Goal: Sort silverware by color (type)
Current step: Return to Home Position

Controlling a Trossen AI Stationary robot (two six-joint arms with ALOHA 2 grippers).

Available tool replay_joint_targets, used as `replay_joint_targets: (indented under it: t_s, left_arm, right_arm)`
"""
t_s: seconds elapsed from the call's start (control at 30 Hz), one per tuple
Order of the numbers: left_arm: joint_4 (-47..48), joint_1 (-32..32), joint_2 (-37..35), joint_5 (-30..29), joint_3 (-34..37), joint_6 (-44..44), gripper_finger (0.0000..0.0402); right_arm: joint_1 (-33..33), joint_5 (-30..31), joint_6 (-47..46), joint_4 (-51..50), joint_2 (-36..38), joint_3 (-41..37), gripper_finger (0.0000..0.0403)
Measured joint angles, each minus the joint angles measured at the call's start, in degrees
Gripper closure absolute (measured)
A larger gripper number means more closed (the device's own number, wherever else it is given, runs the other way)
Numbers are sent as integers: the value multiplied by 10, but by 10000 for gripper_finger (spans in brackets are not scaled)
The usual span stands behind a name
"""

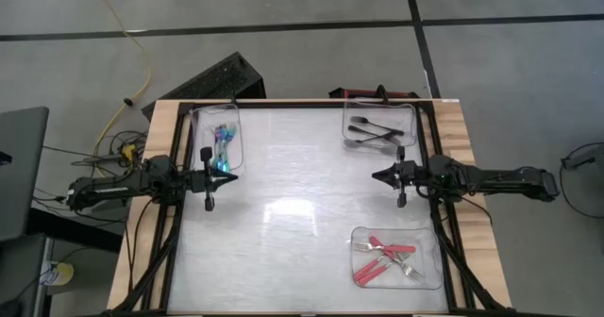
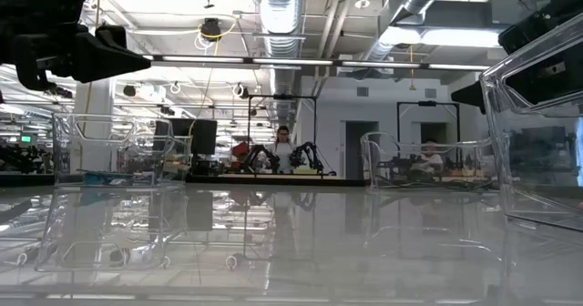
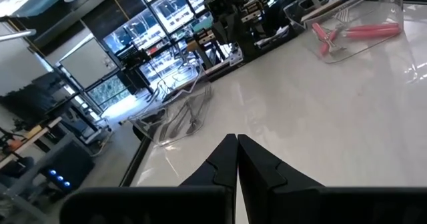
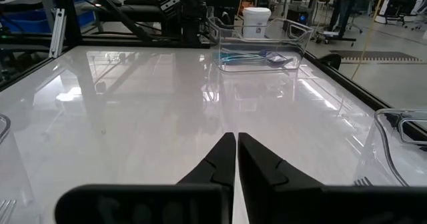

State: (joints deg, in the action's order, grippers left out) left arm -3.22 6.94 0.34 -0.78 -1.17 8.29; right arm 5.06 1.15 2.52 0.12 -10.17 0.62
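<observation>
While both arms sit level at the table's side edges, left gripper (image 1: 232, 175) and right gripper (image 1: 377, 175) point at each other across the white table (image 1: 302, 232), fingers pressed together, nothing held. Blue forks (image 1: 222, 148) lie in the top-left tray (image 1: 202, 126), just beside the left gripper's tip. Black forks (image 1: 372, 130) lie in the top-right tray (image 1: 404, 114), near the right gripper. Red forks (image 1: 385, 258) lie in the bottom-right tray (image 1: 430, 272), farther from it, on its other side.
</observation>
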Motion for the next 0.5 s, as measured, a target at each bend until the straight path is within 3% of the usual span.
replay_joint_targets:
  t_s: [0.1, 0.3, 0.5]
  left_arm:
    - [0, 0, 0, 0, 0, 18, 402]
    - [0, 0, 0, -44, 0, 145, 402]
    - [9, 0, 0, -61, 0, 165, 402]
  right_arm:
    - [0, 0, 0, 0, 0, 0, 359]
    - [0, 0, 0, 0, 0, 0, 359]
    - [0, 0, 0, 0, 0, 0, 359]
